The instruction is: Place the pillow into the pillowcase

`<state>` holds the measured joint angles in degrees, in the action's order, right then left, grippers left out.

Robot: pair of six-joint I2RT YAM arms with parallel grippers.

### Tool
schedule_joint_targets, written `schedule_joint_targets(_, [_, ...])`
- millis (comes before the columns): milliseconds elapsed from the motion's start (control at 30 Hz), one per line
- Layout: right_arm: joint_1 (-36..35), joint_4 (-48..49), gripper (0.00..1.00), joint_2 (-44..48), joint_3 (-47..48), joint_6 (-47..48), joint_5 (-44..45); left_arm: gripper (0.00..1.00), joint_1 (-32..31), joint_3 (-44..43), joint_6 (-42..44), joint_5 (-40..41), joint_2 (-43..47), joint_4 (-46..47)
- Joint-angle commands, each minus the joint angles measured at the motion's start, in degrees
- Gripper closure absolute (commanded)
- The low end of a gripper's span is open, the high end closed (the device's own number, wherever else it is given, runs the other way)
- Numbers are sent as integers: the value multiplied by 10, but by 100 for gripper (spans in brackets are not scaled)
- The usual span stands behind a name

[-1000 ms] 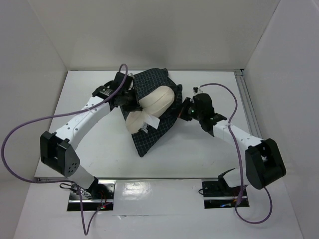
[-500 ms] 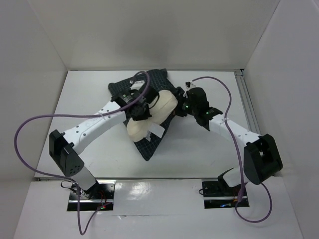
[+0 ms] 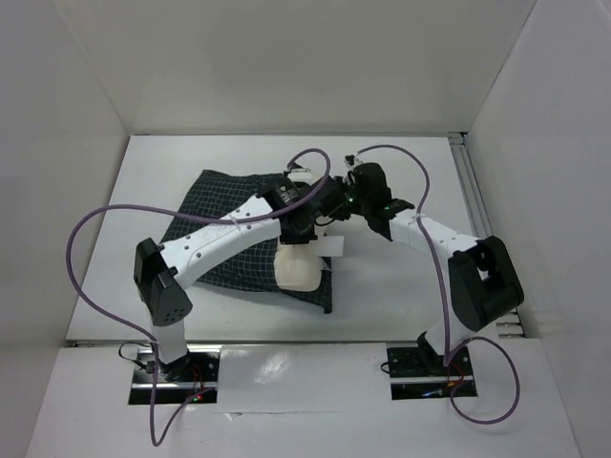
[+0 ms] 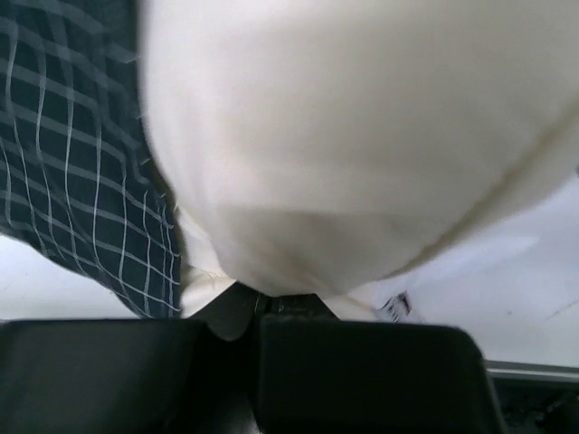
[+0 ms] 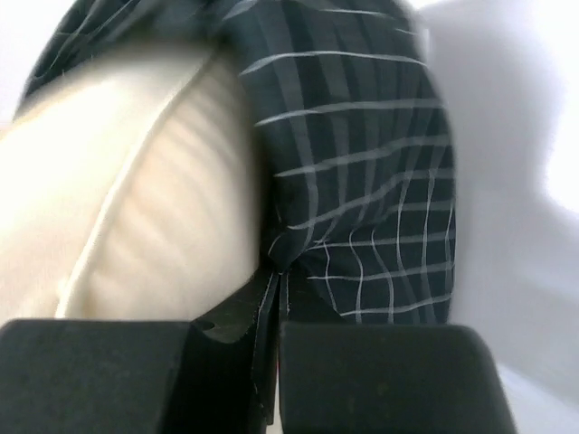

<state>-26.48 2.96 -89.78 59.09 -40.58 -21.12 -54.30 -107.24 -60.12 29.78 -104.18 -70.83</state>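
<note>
Here, the large soft cream rectangular pillow [image 3: 297,271] lies near the middle of the white table [image 3: 401,296]. The floppy dark navy-green checked fabric pillowcase [image 3: 215,234] is spread out to its left and beneath it. The left gripper [image 4: 256,307] is clamped on a fold of the pillow, and the right gripper [image 5: 275,289] pinches the case's edge beside the pillow. The step looks like feeding the pillow in. It likely goes best with the right holding the mouth taut while the left pushes slowly leftward, so the fabric does not bunch.
</note>
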Motion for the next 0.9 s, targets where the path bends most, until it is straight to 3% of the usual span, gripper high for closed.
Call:
schedule_joint_targets(0, [5, 46, 100, 14, -39, 7, -7, 100, 48, 27, 23, 33, 8, 40])
schedule_joint_targets(133, [5, 29, 100, -45, -23, 54, -14, 97, 67, 52, 47, -8, 20, 74])
schedule_joint_targets(167, [5, 14, 100, -83, 5, 86, -29, 88, 67, 47, 47, -9, 21, 74])
schedule_joint_targets(200, [5, -14, 100, -99, 17, 96, -34, 70, 67, 47, 55, -14, 21, 80])
schedule_joint_targets(333, [10, -27, 100, -127, 31, 127, -56, 26, 61, 56, 121, -26, 26, 128])
schedule_joint_targets(400, [15, -27, 100, -122, 17, 127, -56, 15, 61, 63, 181, -41, 32, 175])
schedule_joint_targets(567, [35, -22, 100, -81, -19, 120, -56, 6, 61, 63, 287, -67, 12, 223])
schedule_joint_targets(733, [41, -33, 100, -75, -13, 120, -63, 4, 61, 57, 346, -77, -21, 262])
schedule_joint_targets(867, [46, -33, 100, -75, -6, 120, -68, 5, 82, 90, 373, -176, -37, 318])
